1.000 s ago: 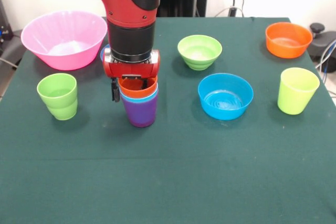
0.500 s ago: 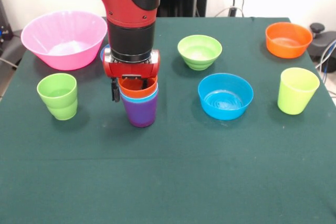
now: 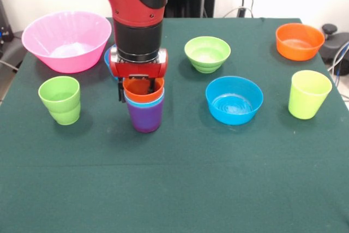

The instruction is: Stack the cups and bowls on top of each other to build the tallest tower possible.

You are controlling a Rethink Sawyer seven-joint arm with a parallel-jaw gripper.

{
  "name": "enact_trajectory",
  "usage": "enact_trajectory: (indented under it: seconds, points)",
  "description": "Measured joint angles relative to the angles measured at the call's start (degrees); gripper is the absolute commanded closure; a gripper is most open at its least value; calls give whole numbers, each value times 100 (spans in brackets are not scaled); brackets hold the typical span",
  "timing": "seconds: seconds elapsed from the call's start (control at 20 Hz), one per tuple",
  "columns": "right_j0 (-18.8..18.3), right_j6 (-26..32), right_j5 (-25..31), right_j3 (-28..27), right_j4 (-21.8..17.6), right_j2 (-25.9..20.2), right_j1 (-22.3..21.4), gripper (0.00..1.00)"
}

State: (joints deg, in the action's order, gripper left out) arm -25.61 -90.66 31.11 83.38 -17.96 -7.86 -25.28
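Observation:
The tower stands left of centre: a purple cup point(image 3: 145, 118) as the base, a light blue cup point(image 3: 146, 101) nested in it, and an orange cup point(image 3: 143, 87) on top. My gripper point(image 3: 134, 92) hangs straight over the tower and is open. One finger point(image 3: 119, 93) is outside the orange cup's left rim, the other is inside the cup. Loose cups are a stepped green one point(image 3: 60, 100) at the left and a yellow-green one point(image 3: 308, 94) at the right. Bowls are blue point(image 3: 234, 100), ridged green point(image 3: 207, 53), orange point(image 3: 299, 41) and large pink point(image 3: 66, 40). A second blue bowl point(image 3: 107, 57) is mostly hidden behind the gripper.
The dark green table cloth point(image 3: 180, 184) covers the table. The arm's red and black wrist point(image 3: 137, 31) stands over the tower. Cables and dark gear point(image 3: 335, 42) lie off the right edge.
My gripper has moved slightly sideways. The orange cup stays nested on the stack, and nothing else has moved.

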Motion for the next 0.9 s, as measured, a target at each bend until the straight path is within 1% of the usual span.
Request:
enact_trajectory:
  seconds: [0.6,0.9]
  points:
    - [1,0,333,257,69,1,-325,0]
    - [5,0,819,258,107,2,-612,0]
